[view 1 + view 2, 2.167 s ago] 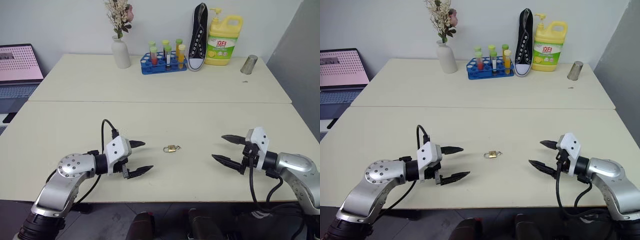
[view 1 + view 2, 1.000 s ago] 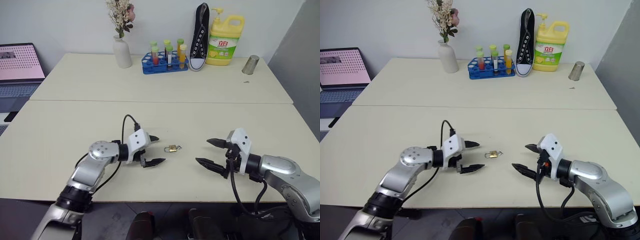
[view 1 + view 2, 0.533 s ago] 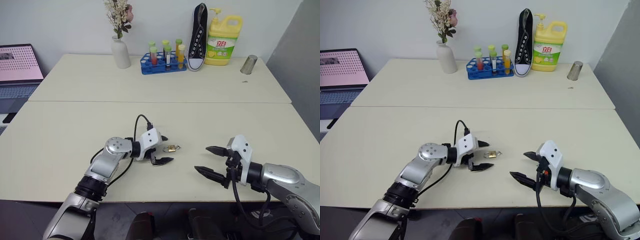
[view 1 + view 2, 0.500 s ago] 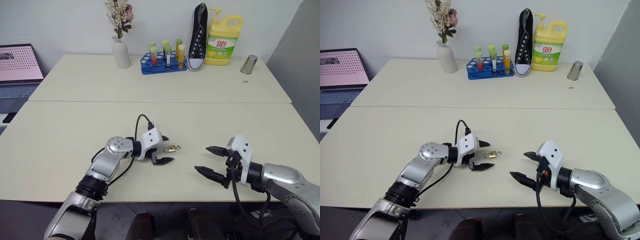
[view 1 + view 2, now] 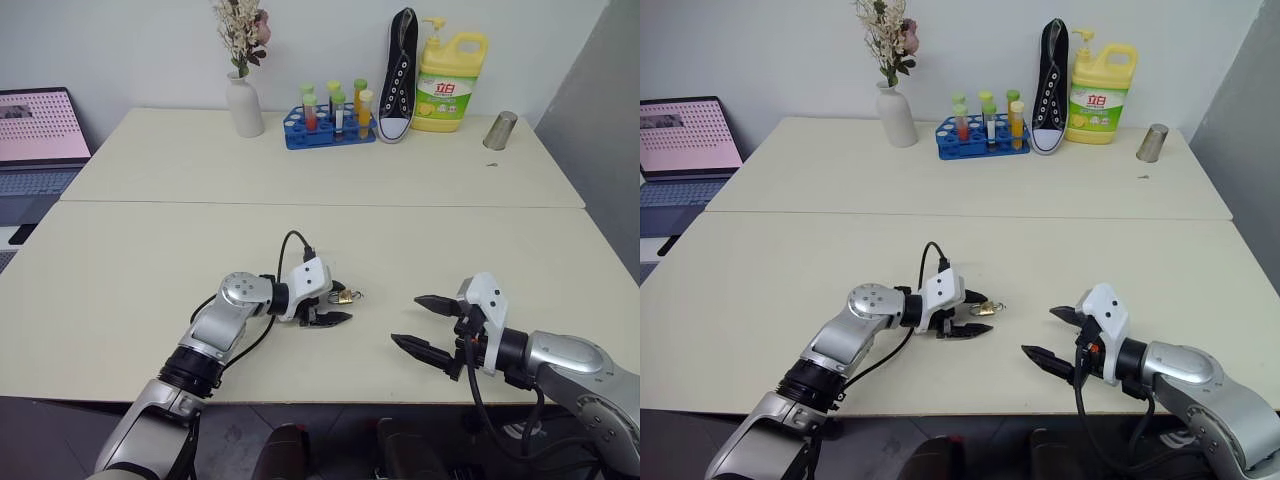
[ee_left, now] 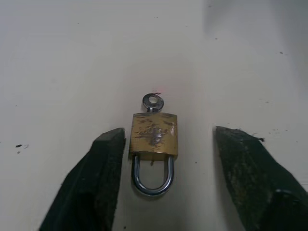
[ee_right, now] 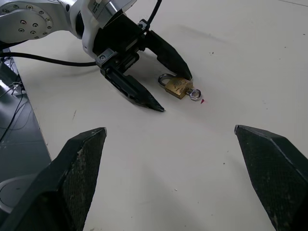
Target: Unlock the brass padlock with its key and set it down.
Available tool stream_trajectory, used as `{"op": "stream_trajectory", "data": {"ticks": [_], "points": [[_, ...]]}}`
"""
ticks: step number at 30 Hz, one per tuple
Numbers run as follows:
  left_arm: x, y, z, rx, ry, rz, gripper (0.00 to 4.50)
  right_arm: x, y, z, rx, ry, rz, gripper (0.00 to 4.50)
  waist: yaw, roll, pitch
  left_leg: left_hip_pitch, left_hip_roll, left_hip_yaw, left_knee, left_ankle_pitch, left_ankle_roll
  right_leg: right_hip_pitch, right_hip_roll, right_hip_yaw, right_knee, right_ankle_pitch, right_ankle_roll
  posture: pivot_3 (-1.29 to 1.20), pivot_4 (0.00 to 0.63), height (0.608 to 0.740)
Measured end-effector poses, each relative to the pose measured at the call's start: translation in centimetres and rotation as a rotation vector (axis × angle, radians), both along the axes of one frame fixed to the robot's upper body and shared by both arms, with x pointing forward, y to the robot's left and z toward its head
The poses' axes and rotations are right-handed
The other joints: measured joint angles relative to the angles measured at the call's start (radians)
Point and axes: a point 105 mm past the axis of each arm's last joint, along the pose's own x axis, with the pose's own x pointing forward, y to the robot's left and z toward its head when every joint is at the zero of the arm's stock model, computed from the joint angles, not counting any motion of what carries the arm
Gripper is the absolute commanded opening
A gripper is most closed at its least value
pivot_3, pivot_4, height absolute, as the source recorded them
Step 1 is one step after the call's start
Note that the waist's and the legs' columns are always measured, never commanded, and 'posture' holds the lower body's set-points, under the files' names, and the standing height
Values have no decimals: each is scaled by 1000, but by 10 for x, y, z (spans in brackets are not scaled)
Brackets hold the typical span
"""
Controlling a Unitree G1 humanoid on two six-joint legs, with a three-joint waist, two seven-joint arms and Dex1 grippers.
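right end effector (image 5: pixel 423 322): nearest to the camera, low over the front part of the desk (image 5: pixel 120 260); its two black fingers stand wide apart and hold nothing; it points toward the padlock but is well apart from it.
left end effector (image 5: pixel 337 303): in the middle of the front desk; fingers apart, one on each side of the padlock.
brass padlock (image 6: pixel 154 135): lies flat on the desk between the two left fingers; one finger (image 6: pixel 103 163) is just beside the body, perhaps touching it, I cannot tell; the other finger (image 6: pixel 245 163) is clearly apart from it; the shackle points back toward the wrist.
key (image 6: pixel 152 102): sits in the padlock's bottom end, its ring head pointing away from the left end effector.
far desk, from left to right: a white vase (image 5: pixel 245 105) with dried flowers, a blue rack (image 5: pixel 328 128) of coloured tubes, a black sneaker (image 5: pixel 397 75) standing on end, a yellow bottle (image 5: pixel 448 72), a metal cup (image 5: pixel 499 130).
far left: a laptop (image 5: pixel 38 135) with open screen.
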Motion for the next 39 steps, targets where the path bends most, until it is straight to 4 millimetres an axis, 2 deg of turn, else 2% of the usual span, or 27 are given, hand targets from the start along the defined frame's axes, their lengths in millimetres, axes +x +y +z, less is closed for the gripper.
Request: {"op": "stream_trajectory", "data": {"ticks": [4, 9, 15, 18, 21, 23, 25, 32, 39], "points": [[-1, -1, -1, 7, 2, -11, 969, 0, -1, 0, -6, 0, 0, 4500, 0, 0, -1, 0, 0, 0, 0, 0, 0, 0, 0, 0, 0, 0, 0, 0, 150, 740], [-1, -1, -1, 17, -13, -19, 967, 0, -1, 1, -8, -10, 0, 4500, 0, 0, -1, 0, 0, 0, 0, 0, 0, 0, 0, 0, 0, 0, 0, 0, 150, 740], [-3, -3, 4, 22, -127, -71, 967, 8, -5, 7, -38, -104, -22, 4500, 0, 0, -1, 0, 0, 0, 0, 0, 0, 0, 0, 0, 0, 0, 0, 0, 150, 740], [-9, -12, 17, -29, -257, -151, 967, 12, -6, 9, -50, -154, -29, 4500, 1, 0, -1, -1, 0, 0, 0, 0, 0, 0, 0, 0, 0, 0, 0, 0, 150, 740], [-16, -18, 41, -80, -458, -256, 967, 11, -4, 8, -46, -159, -6, 4500, 3, 0, -1, -1, 0, 0, 0, 0, 0, 0, 0, 1, -1, 0, 0, 0, 150, 740], [-20, -19, 59, -93, -611, -325, 967, 11, -3, 7, -42, -145, 12, 4500, 3, 0, -1, -1, 0, 1, 0, 0, 0, 0, 0, 1, -1, 0, 0, 0, 150, 740], [-22, -18, 68, -91, -717, -369, 967, 10, -3, 8, -39, -140, 20, 4500, 3, 0, -1, 0, 0, 1, 0, 0, 0, 0, 0, 1, 0, 0, 0, 0, 150, 740], [-28, -1, 70, 22, -1035, -520, 967, 10, 5, 15, 13, -98, 84, 4500, 2, 0, -1, -1, 0, 1, 0, 0, 0, 0, 0, 0, -1, 0, 0, 0, 150, 740], [-29, 0, 72, -13, -1143, -500, 967, 15, 13, 21, 99, -5, 116, 4500, 2, -1, -1, -1, 0, 1, 0, 0, 0, 0, -1, 0, -1, 0, 0, 0, 150, 740]]}}
